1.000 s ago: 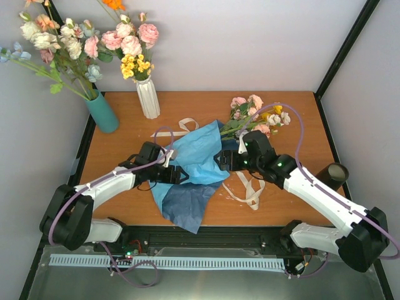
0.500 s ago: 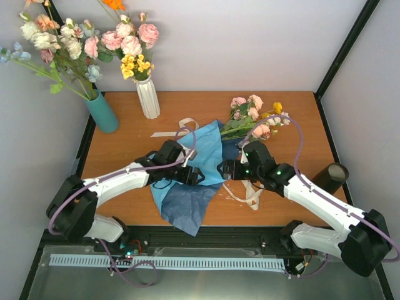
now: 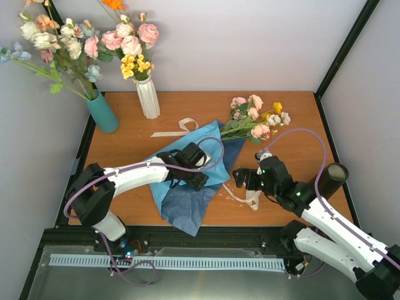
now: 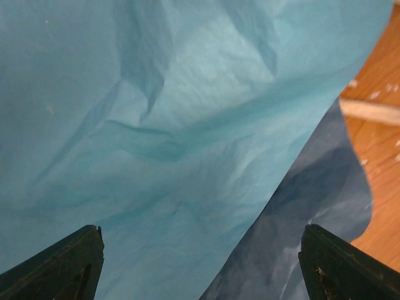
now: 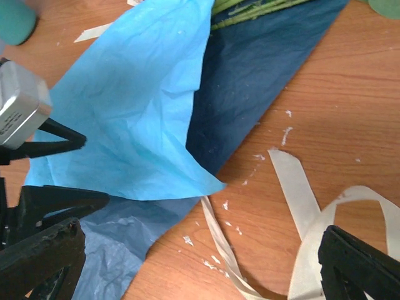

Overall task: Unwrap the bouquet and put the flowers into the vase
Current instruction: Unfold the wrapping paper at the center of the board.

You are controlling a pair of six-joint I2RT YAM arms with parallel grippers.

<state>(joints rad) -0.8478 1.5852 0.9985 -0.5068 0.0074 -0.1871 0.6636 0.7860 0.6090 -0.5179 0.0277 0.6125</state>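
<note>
Flowers (image 3: 253, 122) lie beyond left gripper (image 3: 197, 177) and right gripper (image 3: 240, 181) — both wide open, empty.

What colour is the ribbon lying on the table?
Beige; the ribbon shows best in the right wrist view.

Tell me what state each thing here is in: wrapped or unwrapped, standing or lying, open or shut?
bouquet: partly unwrapped, lying on the table, stem ends under the light-blue paper.
light-blue paper: partly open.
dark-blue paper: spread open, partly under the light-blue sheet.
ribbon: untied, lying loose.
dark vase: upright, no flowers in it.
teal vase: upright, holding flowers.
white vase: upright, holding flowers.
left pincer: open, over the light-blue paper.
right pincer: open, holding nothing.
</note>
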